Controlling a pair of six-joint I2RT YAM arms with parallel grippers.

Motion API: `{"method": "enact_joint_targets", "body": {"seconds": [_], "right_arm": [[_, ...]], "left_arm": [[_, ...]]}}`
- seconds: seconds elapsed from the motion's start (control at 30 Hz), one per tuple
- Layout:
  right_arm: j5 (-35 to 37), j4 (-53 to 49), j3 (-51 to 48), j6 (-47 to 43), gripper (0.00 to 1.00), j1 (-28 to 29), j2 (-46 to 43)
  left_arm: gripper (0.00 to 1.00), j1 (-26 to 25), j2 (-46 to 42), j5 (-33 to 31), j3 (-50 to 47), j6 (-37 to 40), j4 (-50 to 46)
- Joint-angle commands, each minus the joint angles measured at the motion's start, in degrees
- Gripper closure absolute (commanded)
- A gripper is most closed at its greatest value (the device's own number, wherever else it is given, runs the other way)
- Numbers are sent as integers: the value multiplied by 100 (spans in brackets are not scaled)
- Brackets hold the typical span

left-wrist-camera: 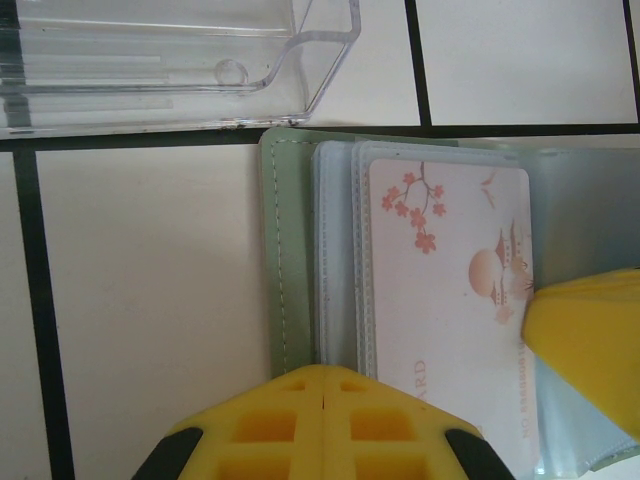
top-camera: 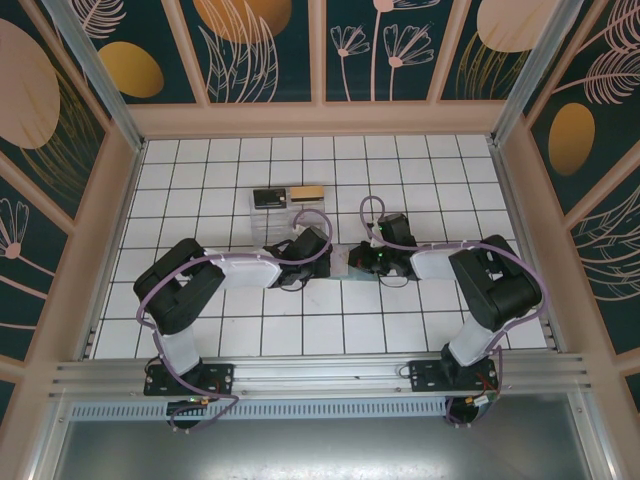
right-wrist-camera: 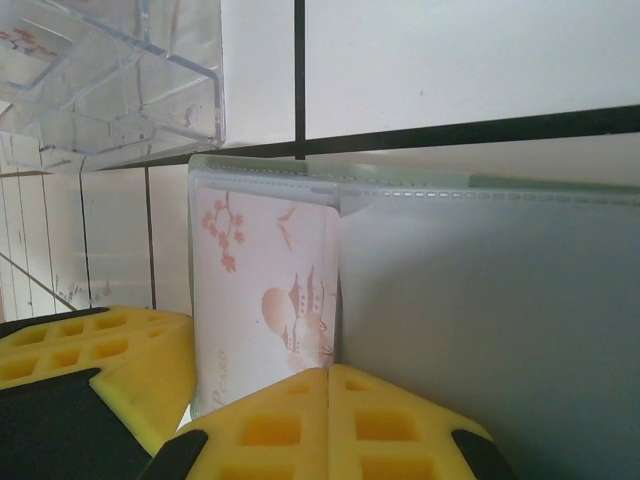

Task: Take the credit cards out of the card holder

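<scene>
Nearest the lens, the yellow pads of the left gripper (left-wrist-camera: 322, 400) are meeting along their middle seam, with no gap showing between them. They are sitting at the near edge of the card holder (left-wrist-camera: 285, 260), which is lying open and flat on the white tiled table (left-wrist-camera: 150, 320). Whether a thin sleeve edge is caught in that seam cannot be told.

The right gripper (right-wrist-camera: 328, 410) is likewise standing with its pads pressed together, at the card's right edge, near the holder's middle. Here too, any film pinched between them is too thin to make out.

From above, both grippers are converging on the holder at the middle of the table, the left one coming from the left and the right one from the right.

A pale credit card (left-wrist-camera: 450, 300), printed with blossoms and a pagoda, is resting inside the clear sleeves (left-wrist-camera: 335, 250) of the left panel, still fully seated. The clear plastic box (left-wrist-camera: 180, 60) is standing just beyond the holder's far edge.

Step in hand, as judged: bracing the holder and seeking a purchase on the card, with extraction not yet achieved. The next move probably calls for one gripper pinning the soft panel while the other works onto the card's exposed edge and draws it along the sleeve opening, without lifting the whole holder.
</scene>
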Motion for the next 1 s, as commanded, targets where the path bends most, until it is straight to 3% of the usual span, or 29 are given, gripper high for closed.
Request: {"method": "enact_joint_targets", "body": {"seconds": [0.0,0.7,0.77,0.9,0.97], "right_arm": [[70,-59,-84,-28,100,17,-27],[-111,60,-478,-91,100,-364,-361],[-167,130,-421,-81,100,-286,-319],[-115,104,-290,-82,100,-186,-273],[-100,93,-273,-96,100,-185,-271]], "left_arm": [[100,0,227,65,9,-66,-265],[100,6,120,-46,35,-80,-373],[91,-1,23,-75,31,-83,-390],[91,-1,-182,-172,93,-53,-496],[85,-1,-262,-232,167,-44,-611]]}}
